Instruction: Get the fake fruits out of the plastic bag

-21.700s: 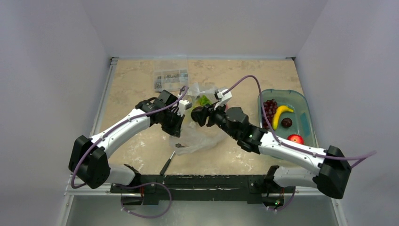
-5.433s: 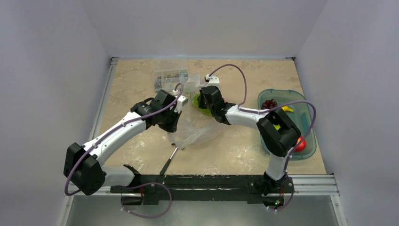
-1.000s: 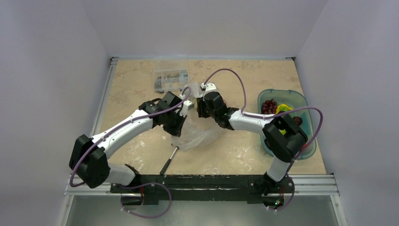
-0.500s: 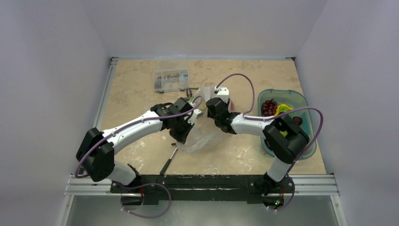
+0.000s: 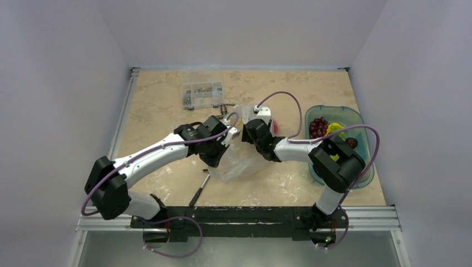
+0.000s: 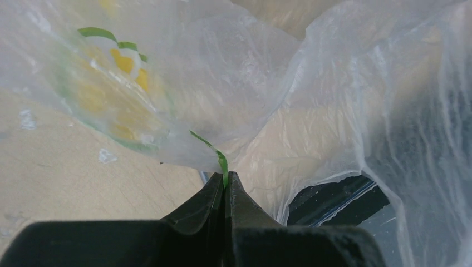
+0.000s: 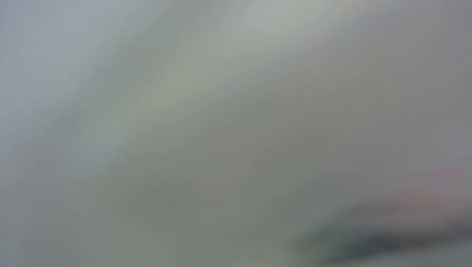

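The left gripper (image 6: 225, 183) is clenched on a thin, crinkly, transparent plastic bag (image 6: 311, 111) that spreads ahead of it. Whether the right gripper (image 5: 250, 136) is clenched or released, I cannot tell.

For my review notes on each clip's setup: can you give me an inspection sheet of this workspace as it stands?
Surface: beige marbled tabletop.
Job's things: thin transparent plastic bag crumpled mid-table; dark purple grape bunch, yellow banana and dark plum in the teal translucent bin.
Clutter: clear rigid box of small parts; black-handled tool.
Grippers: left gripper shut on the bag's film; right gripper at the bag, open or shut unclear, its camera blurred.
Cables: purple cable looped along each arm.
Surroundings: plain pale walls on three sides.
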Motion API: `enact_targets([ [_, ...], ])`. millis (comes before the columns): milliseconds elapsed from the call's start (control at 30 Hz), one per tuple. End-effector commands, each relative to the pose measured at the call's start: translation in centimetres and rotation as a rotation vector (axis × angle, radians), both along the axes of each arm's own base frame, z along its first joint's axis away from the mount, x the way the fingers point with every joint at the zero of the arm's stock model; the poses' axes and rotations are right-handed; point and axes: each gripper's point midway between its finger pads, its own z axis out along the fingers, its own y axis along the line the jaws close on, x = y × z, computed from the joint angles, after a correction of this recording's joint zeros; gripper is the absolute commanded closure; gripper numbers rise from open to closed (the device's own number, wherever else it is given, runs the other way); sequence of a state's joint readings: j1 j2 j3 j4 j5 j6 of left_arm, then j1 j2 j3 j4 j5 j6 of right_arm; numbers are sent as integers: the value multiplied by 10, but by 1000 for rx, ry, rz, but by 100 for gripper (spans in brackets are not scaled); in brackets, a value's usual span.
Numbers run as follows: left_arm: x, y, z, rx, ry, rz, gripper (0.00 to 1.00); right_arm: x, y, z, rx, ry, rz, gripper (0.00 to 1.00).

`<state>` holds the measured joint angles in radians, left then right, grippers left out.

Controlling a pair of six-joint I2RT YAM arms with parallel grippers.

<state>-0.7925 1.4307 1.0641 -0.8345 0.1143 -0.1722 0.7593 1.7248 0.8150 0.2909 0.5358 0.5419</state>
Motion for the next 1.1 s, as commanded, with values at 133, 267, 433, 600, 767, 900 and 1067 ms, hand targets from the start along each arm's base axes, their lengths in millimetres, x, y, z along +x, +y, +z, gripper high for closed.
enact_targets([
  [133, 25, 2, 72, -185, -322, 48, 100, 27, 31, 63, 63, -78, 36, 33],
  [267, 24, 3, 80, -212, -349, 48, 100, 37, 9, 74, 1, -116, -17, 24],
  [433, 24, 4, 85, -229, -368, 49, 100, 47, -30, 70, -30, -96, -94, 22],
  [600, 24, 2, 79, -215, -345, 39, 100, 40, -62, 58, -125, -81, -166, 13],
  [767, 18, -5, 65, -195, -266, 7, 100, 33, -81, 47, -224, -72, -199, 1],
  [900, 15, -8, 55, -165, -214, -6, 100, 30, -99, 53, -296, -77, -283, 1],
  [1067, 15, -8, 50, -156, -198, -10, 100, 22, -117, 43, -273, -30, -396, 1],
])
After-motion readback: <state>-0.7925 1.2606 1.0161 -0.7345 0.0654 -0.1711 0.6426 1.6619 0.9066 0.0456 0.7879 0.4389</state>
